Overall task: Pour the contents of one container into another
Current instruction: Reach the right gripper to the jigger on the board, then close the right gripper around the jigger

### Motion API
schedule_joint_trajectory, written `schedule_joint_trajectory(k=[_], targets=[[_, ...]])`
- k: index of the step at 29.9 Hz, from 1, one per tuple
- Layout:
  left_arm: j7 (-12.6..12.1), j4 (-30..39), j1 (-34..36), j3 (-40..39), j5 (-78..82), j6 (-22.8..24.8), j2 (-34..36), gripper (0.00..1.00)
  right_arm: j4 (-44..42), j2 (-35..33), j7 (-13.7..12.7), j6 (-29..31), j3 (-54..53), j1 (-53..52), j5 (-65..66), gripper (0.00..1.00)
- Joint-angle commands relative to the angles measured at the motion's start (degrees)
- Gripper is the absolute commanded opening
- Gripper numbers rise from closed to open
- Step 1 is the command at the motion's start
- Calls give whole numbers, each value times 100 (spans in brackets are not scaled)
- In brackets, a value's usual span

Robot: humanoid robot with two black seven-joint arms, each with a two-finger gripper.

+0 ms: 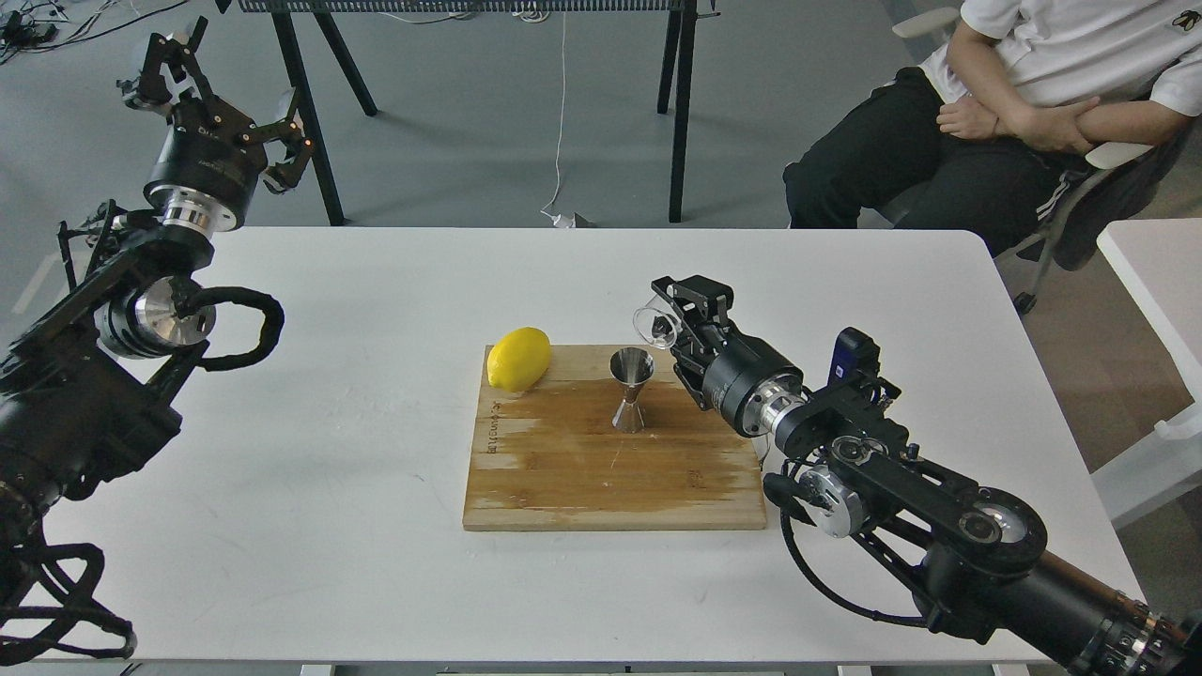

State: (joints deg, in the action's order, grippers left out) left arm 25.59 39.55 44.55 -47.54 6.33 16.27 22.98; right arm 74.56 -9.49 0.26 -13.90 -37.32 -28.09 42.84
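Note:
A shiny steel jigger (pixel 632 389) stands upright near the back middle of a wooden cutting board (pixel 610 469). Just above and to the right of its rim hangs the clear glass cup (pixel 652 323), tipped on its side with its mouth toward the jigger. My right gripper (pixel 676 314) is shut on the cup. My left gripper (pixel 211 80) is raised off the table's far left corner, its fingers spread and nothing between them.
A yellow lemon (pixel 518 359) lies on the board's back left corner. The board shows a wide dark wet stain. A seated person (pixel 995 122) is beyond the table's far right; black stand legs (pixel 676 113) rise behind it.

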Motion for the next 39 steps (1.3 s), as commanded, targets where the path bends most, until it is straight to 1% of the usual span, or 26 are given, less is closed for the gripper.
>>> schedule_joint_trajectory(k=[1, 10, 13, 20, 28, 32, 39], targets=[[8, 0, 2, -1, 0, -1, 5, 100, -90, 17, 0, 1, 14, -39, 5, 32], [-1, 0, 2, -1, 8, 8, -4, 100, -249, 210, 9, 1, 163, -118, 93, 32], [-1, 0, 2, 8, 8, 8, -4, 100, -249, 202, 105, 1, 225, -127, 137, 32], [-1, 0, 2, 8, 0, 8, -4, 100, -354, 202, 176, -8, 313, -118, 479, 32], [-1, 0, 2, 8, 0, 8, 5, 100, -372, 202, 211, -8, 330, -127, 506, 32], [8, -9, 2, 8, 8, 0, -4, 100, -372, 210, 316, -43, 339, -127, 506, 32], [8, 0, 2, 8, 8, 8, 5, 100, -486, 210, 378, -122, 374, -109, 954, 32]])
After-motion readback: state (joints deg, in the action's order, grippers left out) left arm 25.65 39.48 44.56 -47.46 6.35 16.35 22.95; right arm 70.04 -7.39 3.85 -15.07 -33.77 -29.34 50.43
